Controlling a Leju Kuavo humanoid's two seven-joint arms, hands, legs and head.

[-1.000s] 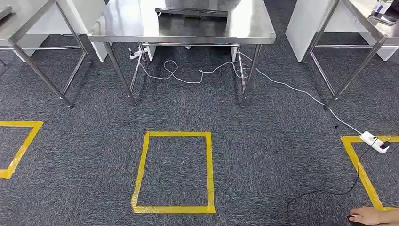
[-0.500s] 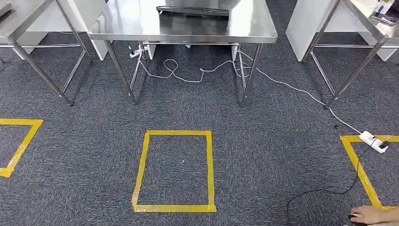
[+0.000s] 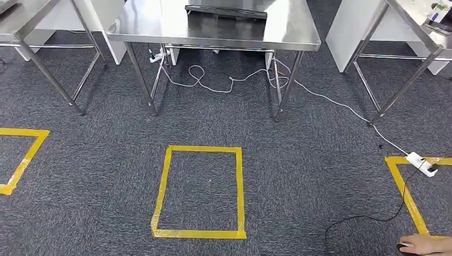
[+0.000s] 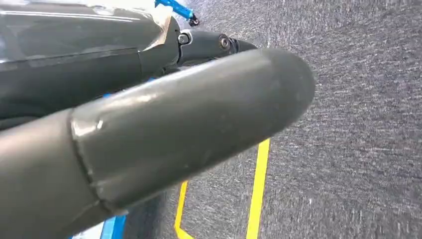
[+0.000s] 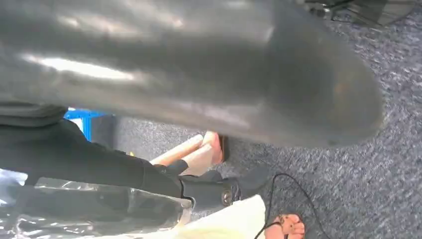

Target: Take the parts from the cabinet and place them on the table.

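Left hand (image 4: pixel 189 124) perhaps empty, steel table (image 3: pixel 160 26) bare-edged, shiny

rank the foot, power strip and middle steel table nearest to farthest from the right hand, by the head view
1. foot, near right, likely just beside the right hand
2. power strip, farther out on the right
3. steel table, far ahead, centre

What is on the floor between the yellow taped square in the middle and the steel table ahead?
In the head view, only bare grey carpet lies between the yellow square and the table; a white cable loops under the table.
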